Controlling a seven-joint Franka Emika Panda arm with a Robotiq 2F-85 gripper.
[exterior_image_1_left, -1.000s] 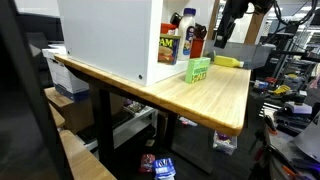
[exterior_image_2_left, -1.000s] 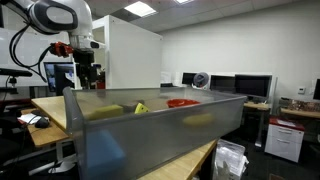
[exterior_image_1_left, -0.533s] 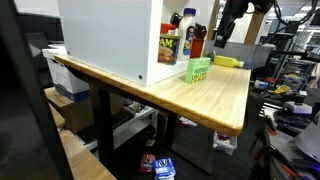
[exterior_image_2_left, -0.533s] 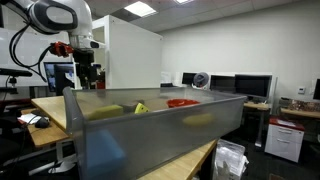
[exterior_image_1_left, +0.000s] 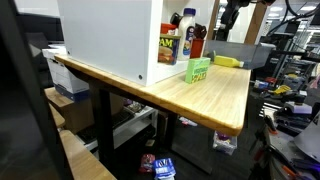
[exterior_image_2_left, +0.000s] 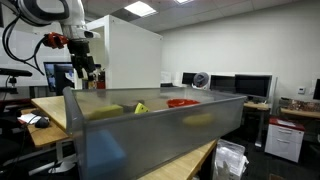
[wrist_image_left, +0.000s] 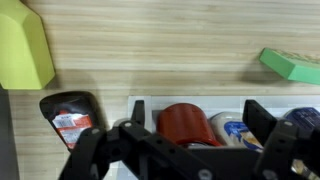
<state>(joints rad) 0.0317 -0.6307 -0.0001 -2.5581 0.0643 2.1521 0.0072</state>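
The gripper (wrist_image_left: 182, 158), wide open and empty, has lifted above the round red cup (wrist_image_left: 185, 124) in the white box on the grainy wooden table (wrist_image_left: 160, 40).

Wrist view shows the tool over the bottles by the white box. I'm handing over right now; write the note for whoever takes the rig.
Tool: open, empty, above the table.
Under it in the wrist view: red container in the white box, dark bottle beside it.
Green box and yellow item stand apart on the table.
Done: nothing gripped.
Left: descent and grasp, probably on the red container.
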